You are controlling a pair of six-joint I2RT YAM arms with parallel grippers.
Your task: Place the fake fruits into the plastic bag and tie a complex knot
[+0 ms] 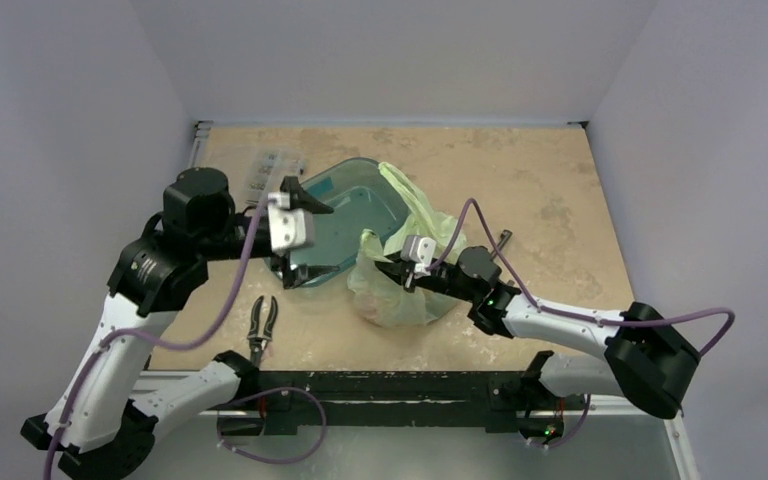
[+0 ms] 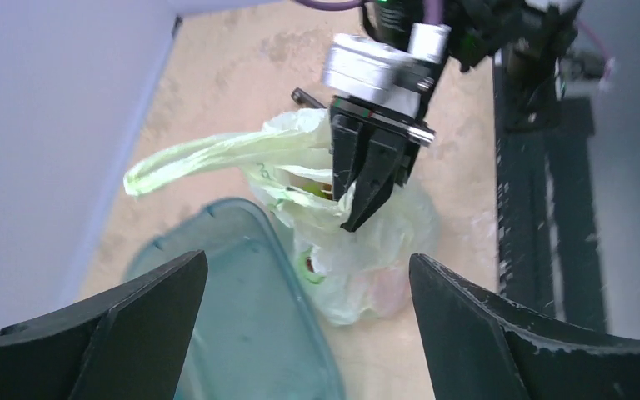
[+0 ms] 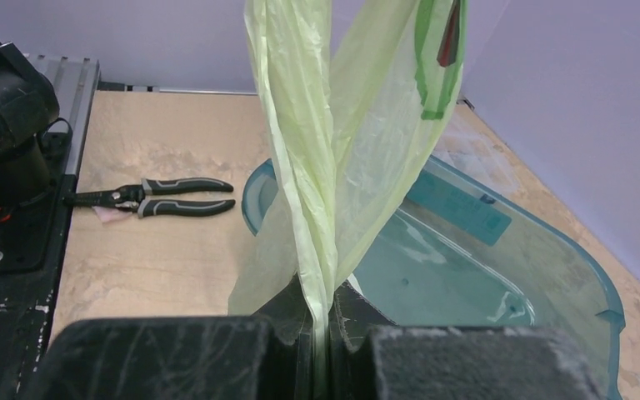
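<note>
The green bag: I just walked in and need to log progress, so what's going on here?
The right gripper has its fingers shut on a bunched strip of the plastic bag, which sits on the table beside the teal tub. Fake fruits show faintly through the bag. The left gripper hangs open over the tub, holding nothing.

Your mottled tan surface [image 1: 520, 180] carries a teal tub [image 1: 360, 205], the pale green plastic bag [image 1: 390, 300] against it, and pliers [image 1: 261, 322] by the near edge.
</note>
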